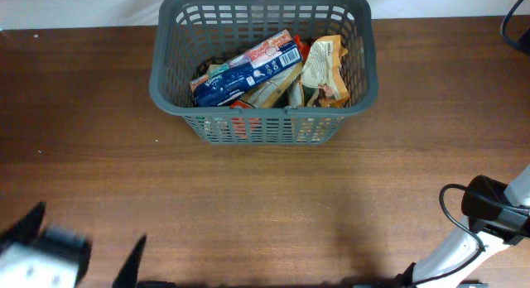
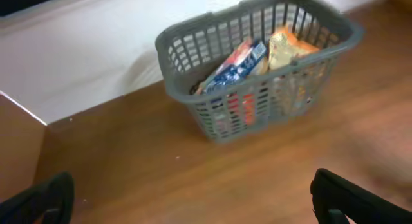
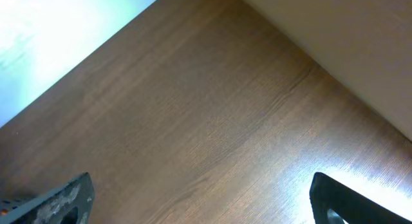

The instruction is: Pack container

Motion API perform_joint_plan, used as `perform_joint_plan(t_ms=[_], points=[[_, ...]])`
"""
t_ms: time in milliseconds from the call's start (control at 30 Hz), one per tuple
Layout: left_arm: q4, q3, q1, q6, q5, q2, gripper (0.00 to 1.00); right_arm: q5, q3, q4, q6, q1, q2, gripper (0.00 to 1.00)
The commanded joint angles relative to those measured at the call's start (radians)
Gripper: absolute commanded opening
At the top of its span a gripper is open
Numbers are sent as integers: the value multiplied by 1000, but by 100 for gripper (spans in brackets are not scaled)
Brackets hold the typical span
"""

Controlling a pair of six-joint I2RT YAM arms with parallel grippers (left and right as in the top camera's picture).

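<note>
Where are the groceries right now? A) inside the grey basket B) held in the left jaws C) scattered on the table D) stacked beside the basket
A: the blue-and-red box and the tan pouch both lie inside the basket, within its walls and below its rim.

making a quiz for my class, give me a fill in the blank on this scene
The blue box lies ____ the grey basket.
In the overhead view, the tan bag lies to the ____ of the box.
The left gripper and right gripper have their fingers ____, holding nothing.
Missing: inside; right; open.
</note>
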Motion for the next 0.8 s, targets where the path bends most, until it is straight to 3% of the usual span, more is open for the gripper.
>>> perform_joint_plan(t_ms=[0,233,767], points=[[48,-97,7,-137,8,-79,99,16,-2,-6,1,-6,-13,99],[155,-283,7,-175,-2,-127,99,16,-2,-6,1,-6,-13,99],[175,-294,7,-174,-79,-127,99,16,-2,-6,1,-6,-13,99]])
